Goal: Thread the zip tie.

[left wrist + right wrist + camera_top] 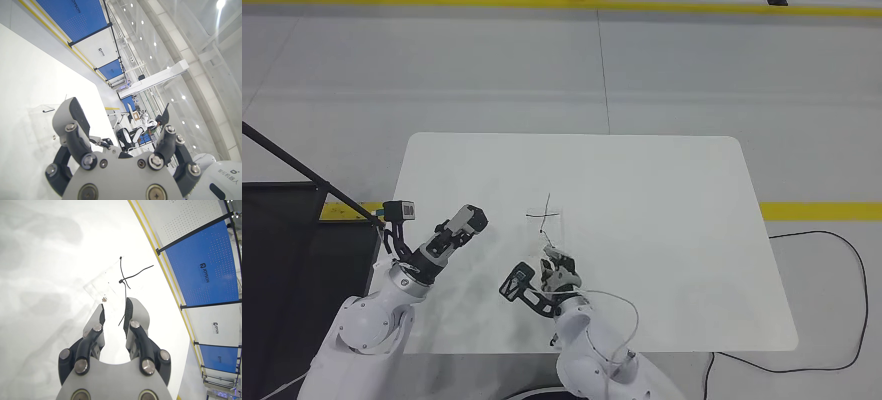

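Three thin black zip ties lie near the middle of the white table [662, 200]. Two of them cross [123, 278] on the table; they also appear in the top view [539, 213]. The third zip tie [125, 294] runs from a small head back between my right gripper's [115, 311] fingers, close against one ribbed pad [128, 311]. That gripper is open, low over the table just short of the crossed ties [553, 258]. My left gripper [121, 115] is open and holds nothing, off to the side [478, 216]. One zip tie end [48, 110] lies beyond it.
A clear flat plate [98, 289] lies on the table beside the ties, with a small brown fleck [104, 299] at its edge. The table's near edge [642, 350] is well behind both grippers. A black panel [282, 250] stands off the table's left side.
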You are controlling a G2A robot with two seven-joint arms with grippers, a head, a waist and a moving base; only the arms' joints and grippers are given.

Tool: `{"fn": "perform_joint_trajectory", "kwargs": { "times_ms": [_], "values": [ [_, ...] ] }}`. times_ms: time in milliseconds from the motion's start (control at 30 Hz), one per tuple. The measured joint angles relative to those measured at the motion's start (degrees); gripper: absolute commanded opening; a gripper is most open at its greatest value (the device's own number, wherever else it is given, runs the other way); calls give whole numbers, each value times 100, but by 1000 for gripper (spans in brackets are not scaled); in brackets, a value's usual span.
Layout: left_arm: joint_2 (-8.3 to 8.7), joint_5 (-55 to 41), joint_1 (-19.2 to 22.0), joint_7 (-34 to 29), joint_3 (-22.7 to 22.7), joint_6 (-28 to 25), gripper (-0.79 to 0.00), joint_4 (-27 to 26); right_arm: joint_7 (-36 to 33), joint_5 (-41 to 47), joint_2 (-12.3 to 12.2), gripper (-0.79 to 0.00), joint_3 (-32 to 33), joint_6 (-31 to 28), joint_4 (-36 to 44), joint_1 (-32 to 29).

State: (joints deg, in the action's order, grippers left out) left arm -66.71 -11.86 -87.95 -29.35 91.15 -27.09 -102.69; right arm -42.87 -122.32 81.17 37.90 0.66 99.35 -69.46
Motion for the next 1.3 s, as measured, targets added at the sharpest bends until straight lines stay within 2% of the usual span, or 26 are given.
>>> {"fn": "perform_joint_trajectory", "kwargs": {
  "times_ms": [67,233,467,567,633,667,733,767,933,1167,1300],
  "values": [
    [0,0,0,0,0,0,0,0,-79,-25,38,-406,-8,-38,-41,29],
    [0,0,0,0,0,0,0,0,-214,-87,128,-379,-54,-113,-154,99],
    [0,0,0,0,0,0,0,0,-273,-146,248,-394,-60,-123,-271,157],
    [0,0,0,0,0,0,0,0,-183,-172,265,-354,-5,-82,-205,83],
    [0,0,0,0,0,0,0,0,-53,-176,252,-299,76,-38,-104,-18],
    [0,0,0,0,0,0,0,0,72,-161,232,-252,156,-17,-5,-110],
    [0,0,0,0,0,0,0,0,327,-115,186,-68,309,-2,190,-292],
    [0,0,0,0,0,0,0,0,542,-80,145,0,434,-1,349,-439],
    [0,0,0,0,0,0,0,0,1692,144,-61,0,1083,42,1103,-1201],
    [0,0,0,0,0,0,0,0,3668,895,-327,0,2207,-114,2053,-2295],
    [0,0,0,0,0,0,-1,0,4100,1581,-386,-1,2746,-319,2467,-2542]
  ]
}}
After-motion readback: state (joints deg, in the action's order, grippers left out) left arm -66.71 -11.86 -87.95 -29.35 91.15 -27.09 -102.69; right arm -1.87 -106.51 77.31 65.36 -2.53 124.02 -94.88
